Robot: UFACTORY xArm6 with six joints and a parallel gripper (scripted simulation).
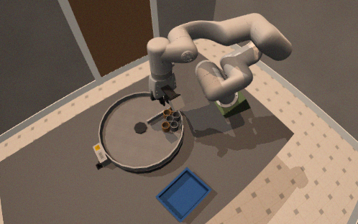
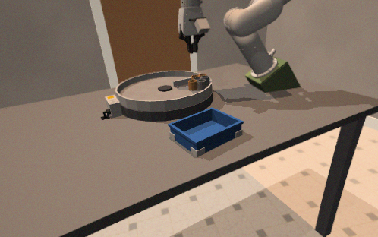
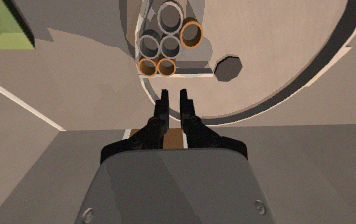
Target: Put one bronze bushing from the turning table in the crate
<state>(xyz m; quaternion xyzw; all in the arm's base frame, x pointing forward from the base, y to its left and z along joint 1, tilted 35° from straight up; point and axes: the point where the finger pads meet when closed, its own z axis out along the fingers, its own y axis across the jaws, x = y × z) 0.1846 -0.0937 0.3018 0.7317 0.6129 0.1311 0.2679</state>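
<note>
The round grey turning table [image 1: 141, 131] carries a tight cluster of bushings near its right rim. In the wrist view three are bronze [image 3: 191, 33] [image 3: 147, 66] [image 3: 166, 66] and three are grey [image 3: 170, 16]. In the top view the cluster [image 1: 171, 120] lies beside a short grey bar [image 1: 155, 117]. My gripper [image 1: 163, 100] hangs well above the table's far rim, short of the cluster, pointing down. Its fingers stand a narrow gap apart with nothing between them. The blue crate [image 1: 183, 194] sits empty on the bench in front of the turning table.
A dark hub [image 1: 139, 128] marks the turning table's centre. A small control box with a yellow label [image 1: 99, 152] sits at its left rim. The arm's green base [image 1: 231, 104] stands to the right. The bench edge runs in front of the crate [image 2: 205, 129].
</note>
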